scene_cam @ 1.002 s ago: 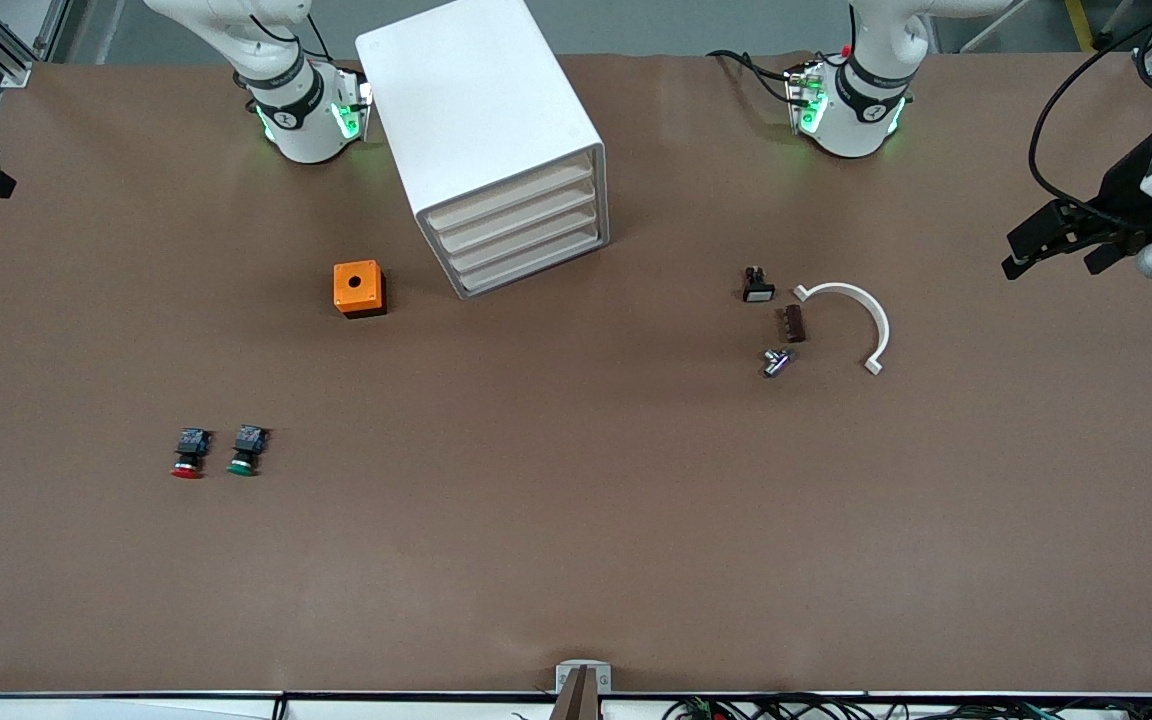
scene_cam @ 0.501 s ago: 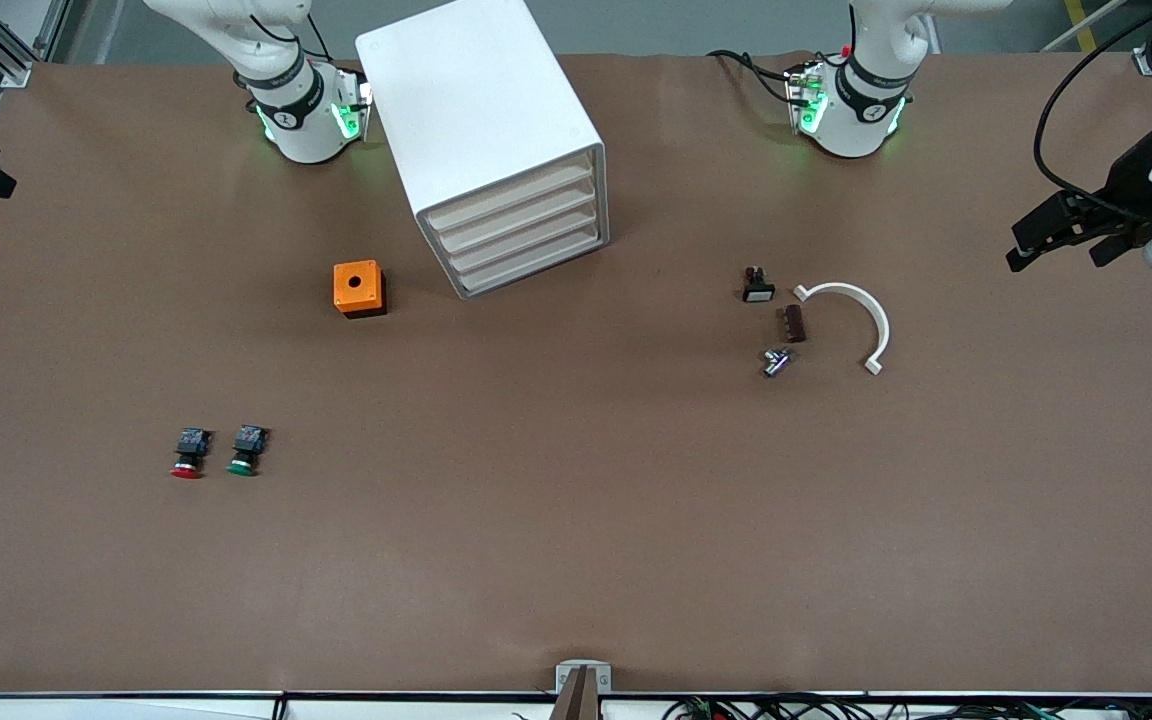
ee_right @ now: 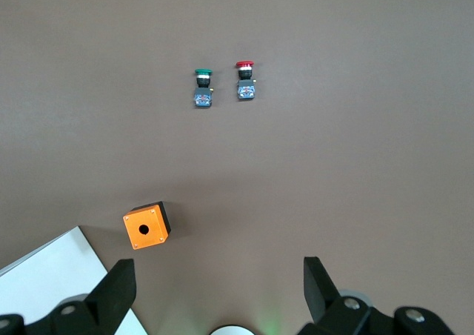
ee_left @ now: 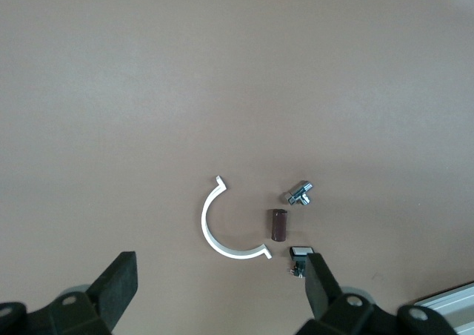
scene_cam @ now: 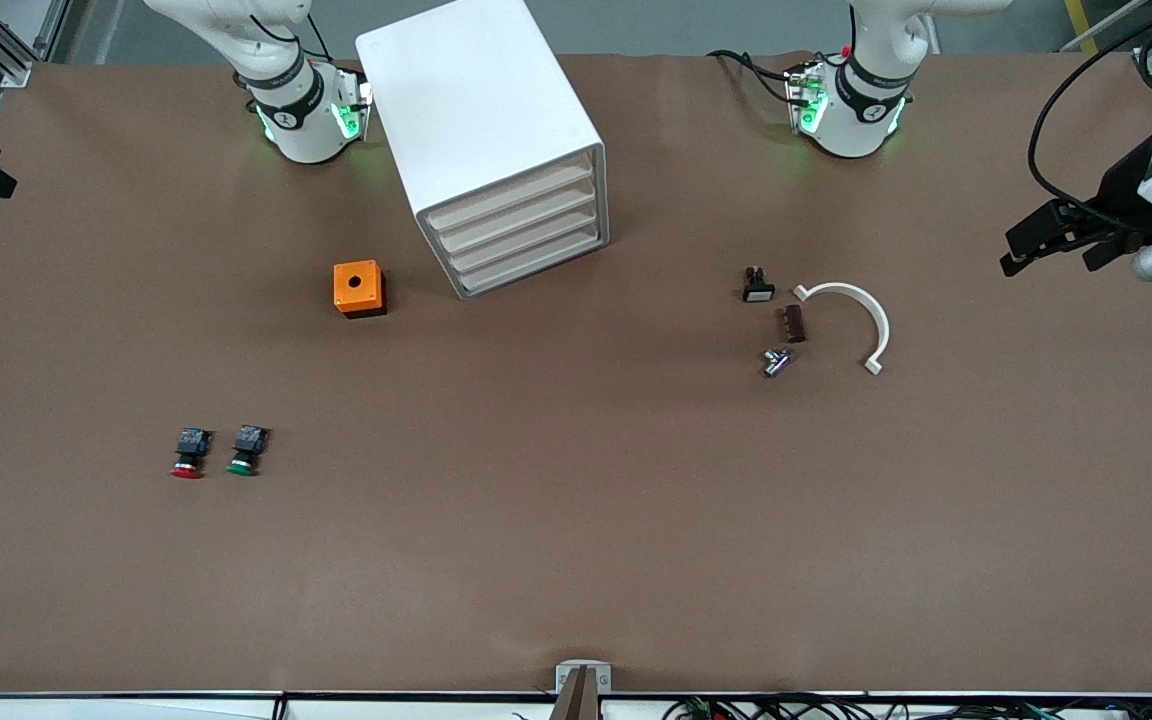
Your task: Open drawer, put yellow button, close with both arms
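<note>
On the brown bench (scene_cam: 576, 560), the big white boxy cabinet (scene_cam: 466, 90) stands between the arm bases, its slim white topmost drawer (scene_cam: 511, 200) shut flush. The left gripper (ee_left: 218, 294) hangs over the left arm's end of the bench with its jaws apart. The right gripper (ee_right: 218, 294) hangs over the right arm's end, also with its jaws apart.

cabinet (scene_cam: 491, 140) 1 | push buttons (scene_cam: 188, 453) 2 | orange box (scene_cam: 358, 288) 1

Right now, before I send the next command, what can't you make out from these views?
- Yellow button: in no view; only a red button and a green button show.
- Top drawer: shut, so its inside is hidden by its own front.
- Right gripper: partly outside the front view; its wrist view shows it, open.
- Left gripper: its arm is cut by the front view's edge.
</note>
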You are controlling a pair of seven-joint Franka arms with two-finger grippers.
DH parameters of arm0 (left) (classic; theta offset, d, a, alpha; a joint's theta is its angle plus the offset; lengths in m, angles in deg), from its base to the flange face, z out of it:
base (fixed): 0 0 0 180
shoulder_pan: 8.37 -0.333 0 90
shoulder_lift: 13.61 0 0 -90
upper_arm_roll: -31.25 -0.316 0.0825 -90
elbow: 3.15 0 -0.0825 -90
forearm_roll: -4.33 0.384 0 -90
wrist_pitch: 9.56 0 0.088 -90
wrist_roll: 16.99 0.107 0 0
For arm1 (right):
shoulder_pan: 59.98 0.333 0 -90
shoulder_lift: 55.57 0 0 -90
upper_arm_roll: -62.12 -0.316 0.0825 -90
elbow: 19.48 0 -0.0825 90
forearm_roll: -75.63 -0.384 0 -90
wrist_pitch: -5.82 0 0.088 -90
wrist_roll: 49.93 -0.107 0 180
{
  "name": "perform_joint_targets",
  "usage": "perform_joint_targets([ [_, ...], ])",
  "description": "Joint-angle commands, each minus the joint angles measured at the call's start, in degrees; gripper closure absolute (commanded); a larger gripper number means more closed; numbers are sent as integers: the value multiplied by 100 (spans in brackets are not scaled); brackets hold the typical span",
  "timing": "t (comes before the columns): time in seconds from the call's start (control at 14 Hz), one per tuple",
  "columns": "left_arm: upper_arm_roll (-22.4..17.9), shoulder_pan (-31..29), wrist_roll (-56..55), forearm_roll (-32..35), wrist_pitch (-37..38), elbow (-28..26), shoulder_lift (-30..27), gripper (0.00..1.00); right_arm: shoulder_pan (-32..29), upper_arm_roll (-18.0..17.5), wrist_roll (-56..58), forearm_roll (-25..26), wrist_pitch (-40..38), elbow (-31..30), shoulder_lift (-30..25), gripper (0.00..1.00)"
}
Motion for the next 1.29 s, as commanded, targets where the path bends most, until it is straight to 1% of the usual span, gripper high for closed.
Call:
perform_joint_targets([
  [0.0,47,-69,77,67,132,147,91,0,51,14,39,53,-12,-115,-141,0],
  [0.07,134,-191,34,58,123,147,100,0,51,23,39,53,-12,-115,-141,0],
  [0.14,344,-331,42,58,132,155,91,0,51,23,39,53,-12,-115,-141,0],
  [0.21,450,-455,68,58,132,164,82,0,51,23,48,53,-12,-115,-141,0],
  [0.5,503,-517,103,49,123,156,91,0,51,14,39,53,-12,-115,-141,0],
  [0.64,705,-727,121,49,123,156,91,0,51,23,39,53,-12,-115,-141,0],
  [1.07,741,-702,69,58,132,182,118,0,51,23,39,53,-12,-115,-141,0],
  [1.22,741,-684,16,49,132,304,135,0,51,23,48,53,-12,-115,-141,0],
])
